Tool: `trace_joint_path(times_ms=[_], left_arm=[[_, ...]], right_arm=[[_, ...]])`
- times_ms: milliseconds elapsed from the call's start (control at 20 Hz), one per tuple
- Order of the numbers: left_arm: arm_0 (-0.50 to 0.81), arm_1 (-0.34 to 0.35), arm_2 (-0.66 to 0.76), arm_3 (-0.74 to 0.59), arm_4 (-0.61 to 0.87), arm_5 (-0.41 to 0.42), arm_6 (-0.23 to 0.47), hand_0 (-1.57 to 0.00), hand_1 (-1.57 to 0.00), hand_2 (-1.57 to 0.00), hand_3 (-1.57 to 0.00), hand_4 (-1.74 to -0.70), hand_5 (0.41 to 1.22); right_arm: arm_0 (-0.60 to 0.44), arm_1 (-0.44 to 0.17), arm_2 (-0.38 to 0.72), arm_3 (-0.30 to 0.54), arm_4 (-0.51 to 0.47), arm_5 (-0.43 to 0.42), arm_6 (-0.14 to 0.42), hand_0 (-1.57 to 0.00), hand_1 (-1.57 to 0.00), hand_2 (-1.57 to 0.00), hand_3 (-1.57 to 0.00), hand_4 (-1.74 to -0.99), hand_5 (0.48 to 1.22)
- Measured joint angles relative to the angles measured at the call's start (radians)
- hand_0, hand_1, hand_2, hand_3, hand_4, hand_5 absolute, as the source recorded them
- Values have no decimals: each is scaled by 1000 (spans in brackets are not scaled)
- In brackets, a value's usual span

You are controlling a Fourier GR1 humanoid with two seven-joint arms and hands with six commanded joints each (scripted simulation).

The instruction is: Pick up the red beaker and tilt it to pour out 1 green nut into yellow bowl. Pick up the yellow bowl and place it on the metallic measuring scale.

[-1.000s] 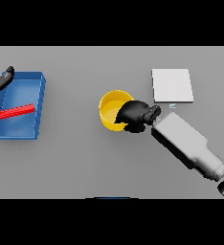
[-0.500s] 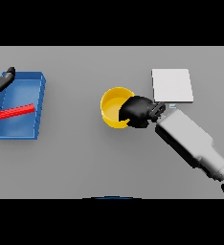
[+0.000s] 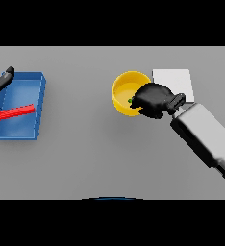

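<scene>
A: While the right hand [image 3: 154, 100] has kept its curled grip on the right-hand rim of the yellow bowl [image 3: 124, 91], what is different from a second ago?

B: The bowl and hand have moved together, up and toward the metallic measuring scale [image 3: 174, 81]. A second ago the bowl sat lower and well apart from the plate; now its rim lies just beside the scale's left edge, and the hand overlaps the scale's lower left corner.

A: So what does that say about the task?

B: It reads as the carrying step, with the placing not yet done. A small green speck [image 3: 130, 101] shows inside the bowl at the fingertips, likely the nut, so the pouring looks finished. The red beaker [image 3: 13, 112] lies on its side in the blue tray [image 3: 39, 93] at the far left of the surface.

A: And where is the bowl relative to the hand?

B: It is to the hand's left, with the fingers wrapped over its near right wall. Whether the bowl is lifted clear of the surface cannot be told from above.

A: The other hand?

B: The left hand [image 3: 2, 81] shows at the tray's upper left corner, idle; whether its fingers are apart or together cannot be told.
</scene>
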Motion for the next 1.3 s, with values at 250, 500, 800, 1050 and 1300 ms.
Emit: trace_joint_path(times_ms=[250,500,800,1050,1300], left_arm=[[11,13,5,-25,5,12,5,1,1,1,1,-727,710],[11,15,-6,-43,2,22,47,1,1,1,1,-731,724],[11,19,-7,-57,3,25,61,1,1,1,1,-727,734],[-1,27,-6,-50,0,15,72,1,1,1,1,-724,714],[9,23,-9,-53,-2,21,65,1,1,1,1,-726,710]], right_arm=[[-2,-51,-47,-9,4,-16,5,-1567,-1570,-1527,-1151,-1741,1221],[-13,-60,-95,89,8,-85,24,-1570,-1571,-1537,-1150,-1741,1221],[-46,-86,-131,280,26,-201,-31,-1571,-1571,-1537,-1147,-1741,1221],[-63,-78,-149,431,29,-263,-51,-1571,-1571,-1464,-1268,-1741,1221],[-105,-47,-171,559,20,-288,-72,-1562,-1571,-1405,-1374,-1741,1221]])
